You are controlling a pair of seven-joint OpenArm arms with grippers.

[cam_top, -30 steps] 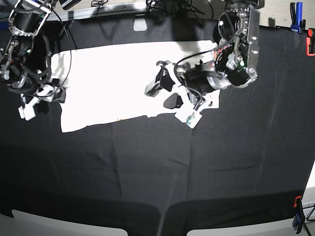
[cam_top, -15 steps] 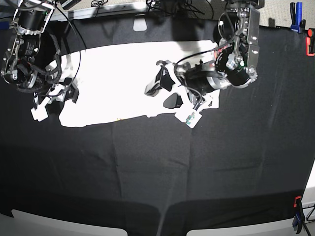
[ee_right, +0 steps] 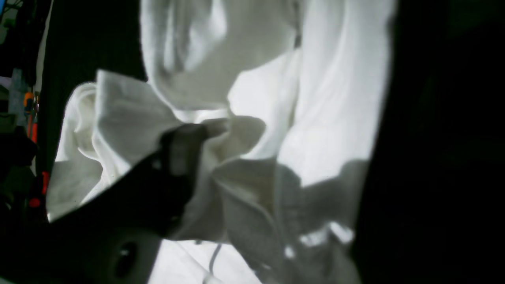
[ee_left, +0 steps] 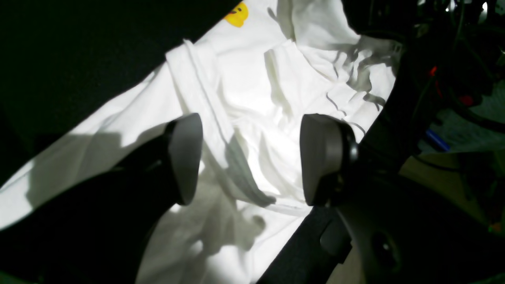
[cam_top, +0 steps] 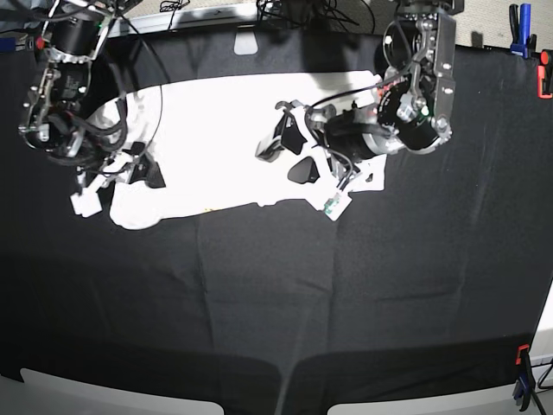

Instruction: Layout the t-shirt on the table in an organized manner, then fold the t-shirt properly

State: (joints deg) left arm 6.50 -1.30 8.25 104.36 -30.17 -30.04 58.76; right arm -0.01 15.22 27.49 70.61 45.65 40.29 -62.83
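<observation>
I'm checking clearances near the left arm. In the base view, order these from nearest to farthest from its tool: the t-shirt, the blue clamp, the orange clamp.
From the left tool:
1. The t-shirt, directly beneath it.
2. The blue clamp, at the far right top edge.
3. The orange clamp, at the right edge just below the blue one.

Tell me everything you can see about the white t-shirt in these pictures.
The t-shirt is bright white, soft cloth, spread widthwise over the far part of the black-covered table, not yet folded. Its middle lies fairly flat; both ends are rumpled. A yellow print peeks out at one edge. The left claw hangs open above the wrinkled fabric, its pads apart. The right claw has a bunched fold of cloth against its finger; whether it grips is unclear.
</observation>
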